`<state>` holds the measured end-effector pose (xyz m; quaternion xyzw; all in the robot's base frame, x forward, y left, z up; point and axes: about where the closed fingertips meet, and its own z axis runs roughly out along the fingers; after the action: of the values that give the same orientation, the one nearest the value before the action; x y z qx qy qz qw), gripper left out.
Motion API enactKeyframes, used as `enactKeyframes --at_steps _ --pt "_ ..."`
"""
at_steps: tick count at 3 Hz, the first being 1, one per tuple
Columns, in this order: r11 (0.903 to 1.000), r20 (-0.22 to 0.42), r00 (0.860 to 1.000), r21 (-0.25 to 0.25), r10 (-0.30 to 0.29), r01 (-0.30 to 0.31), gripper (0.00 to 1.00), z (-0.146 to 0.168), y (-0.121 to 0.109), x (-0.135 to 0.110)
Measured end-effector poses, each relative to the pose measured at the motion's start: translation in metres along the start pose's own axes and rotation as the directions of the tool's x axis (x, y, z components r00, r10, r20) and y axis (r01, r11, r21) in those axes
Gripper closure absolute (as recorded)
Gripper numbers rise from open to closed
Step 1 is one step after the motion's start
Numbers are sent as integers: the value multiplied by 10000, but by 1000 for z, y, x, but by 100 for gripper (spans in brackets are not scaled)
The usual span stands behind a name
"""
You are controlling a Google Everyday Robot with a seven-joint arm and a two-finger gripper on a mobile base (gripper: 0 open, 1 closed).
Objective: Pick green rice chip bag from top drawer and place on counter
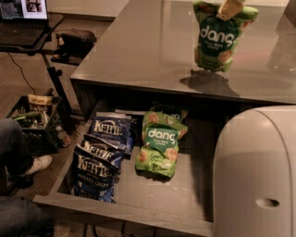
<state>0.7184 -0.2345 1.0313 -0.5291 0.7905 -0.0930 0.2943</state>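
My gripper [230,6] is at the top edge of the view, shut on the top of a green rice chip bag [216,39]. The bag hangs upright just over the grey counter [148,51], and its shadow lies right below it. A second green rice chip bag [159,147] lies flat in the open top drawer [138,194], right of the blue bags. Most of the gripper is cut off by the frame edge.
Several blue Kettle chip bags [102,155] lie in the drawer's left half. My pale arm housing [256,176] covers the drawer's right side. On the left are a black crate [34,118], a laptop stand [27,23] and a person's leg and shoe [21,162].
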Motion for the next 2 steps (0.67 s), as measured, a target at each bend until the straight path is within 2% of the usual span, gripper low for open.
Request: enactKeyframes --at_steps 1,2 --pt "9999 519 9987 138 -23 15 100 13 -9 -13" --pt "10000 736 9973 -70 -59 65 100 33 -6 -23"
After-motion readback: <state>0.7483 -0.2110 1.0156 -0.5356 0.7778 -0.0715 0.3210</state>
